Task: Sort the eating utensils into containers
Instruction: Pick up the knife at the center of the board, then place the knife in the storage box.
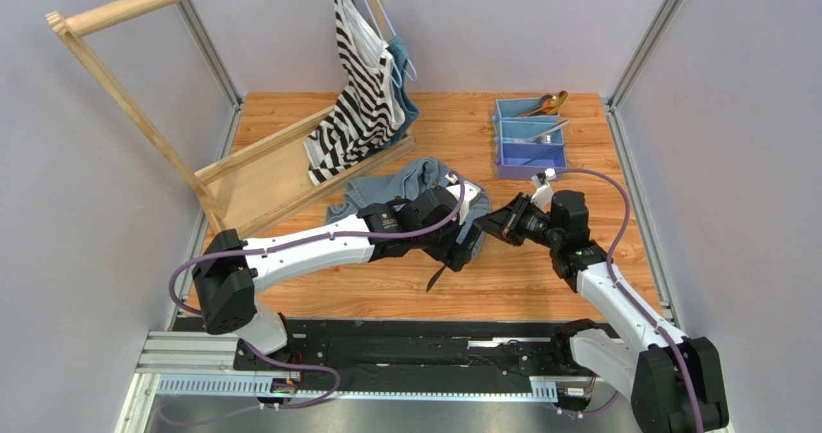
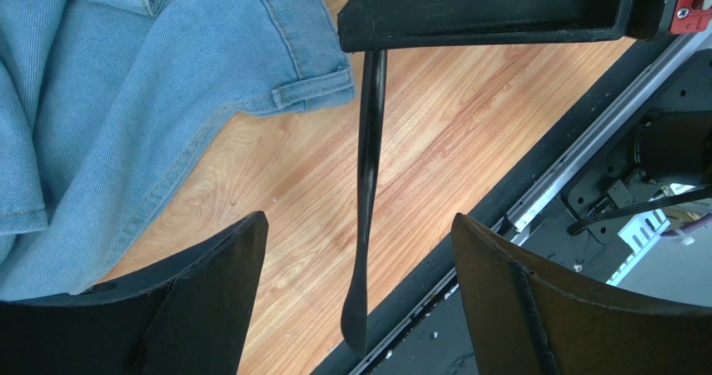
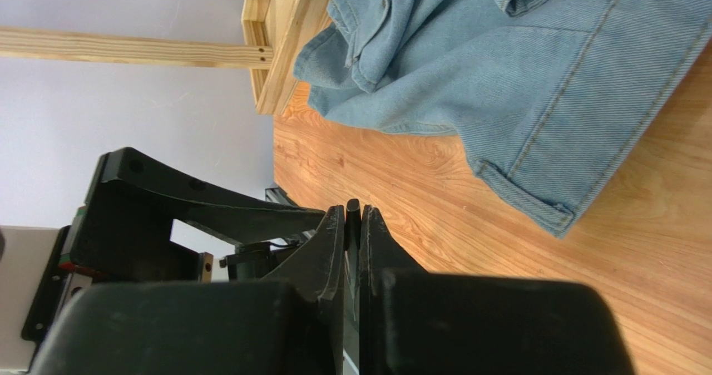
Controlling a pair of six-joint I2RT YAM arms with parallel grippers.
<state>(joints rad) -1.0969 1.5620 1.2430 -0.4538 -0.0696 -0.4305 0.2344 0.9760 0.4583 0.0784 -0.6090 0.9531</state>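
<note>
Right wrist: right gripper (image 3: 352,218) pinches black utensil (image 2: 368,183).

Orange-brown wood grain is shown by the bench (image 1: 540,269), light blue by the tray (image 1: 529,172) near its far right corner, black-and-white stripes by the hung top (image 1: 362,96), faded blue by the denim (image 1: 405,184), black by the utensil (image 2: 368,191).

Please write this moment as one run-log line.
left gripper: open | right gripper: shut on black utensil | black utensil: between left jaws | light blue tray: not yet reached
</note>
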